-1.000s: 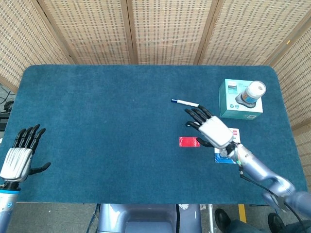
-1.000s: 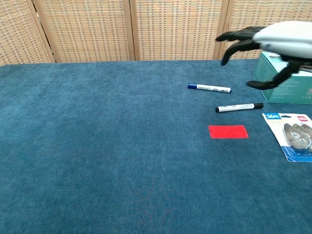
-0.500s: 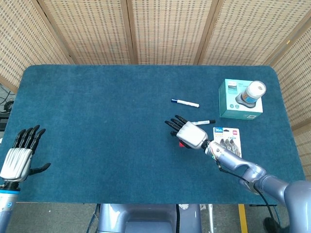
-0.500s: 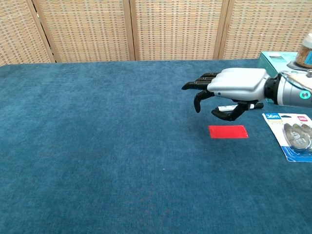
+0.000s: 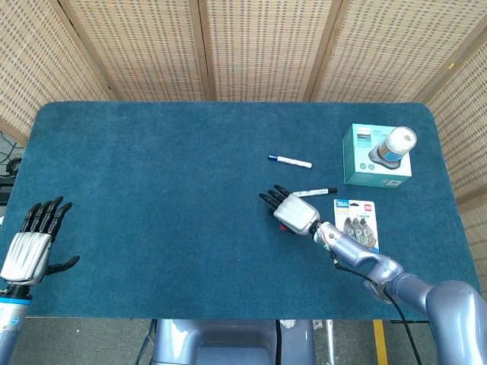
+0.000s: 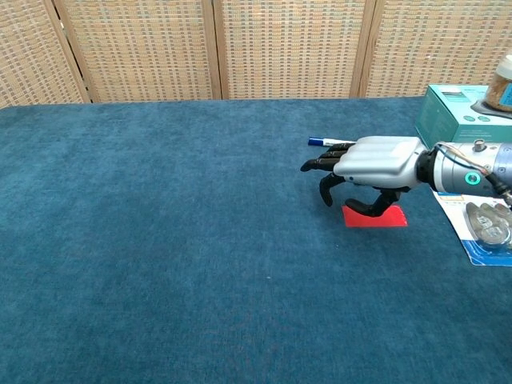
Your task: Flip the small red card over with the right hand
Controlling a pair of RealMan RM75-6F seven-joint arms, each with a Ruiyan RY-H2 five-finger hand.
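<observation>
Card: small red card (image 6: 376,217) lies flat on the blue table cloth (image 6: 160,240), right of the middle, near the front half; in the head view only a sliver of red (image 5: 284,226) shows under the hand.
Right hand: right hand (image 6: 370,164) hangs low over the card's back edge, palm down, its dark fingers (image 6: 326,165) loosely curled and pointing left, parted rather than pressed together. The thumb (image 6: 370,208) hooks down to the card's top edge (whether it touches the card or sits just above it, I cannot tell). Nothing is held.
Risk: card is thin and lies flat on soft cloth, so the fingertips may slide over the edge or push the card along instead of lifting it; a thumb pressed too hard could pin it down.
Neighbours: a black marker (image 5: 316,191) lies just behind the hand, a blue-capped marker (image 5: 290,161) further back, and a blister pack (image 6: 483,218) just right of the card. A wide sweep of the wrist could knock any of these.
Farther off: teal box (image 5: 376,156) with a jar (image 5: 397,144) on top, at the right rear.
Left hand: left hand (image 5: 33,242) hovers at the near left edge, fingers straight and slightly apart, holding nothing.
</observation>
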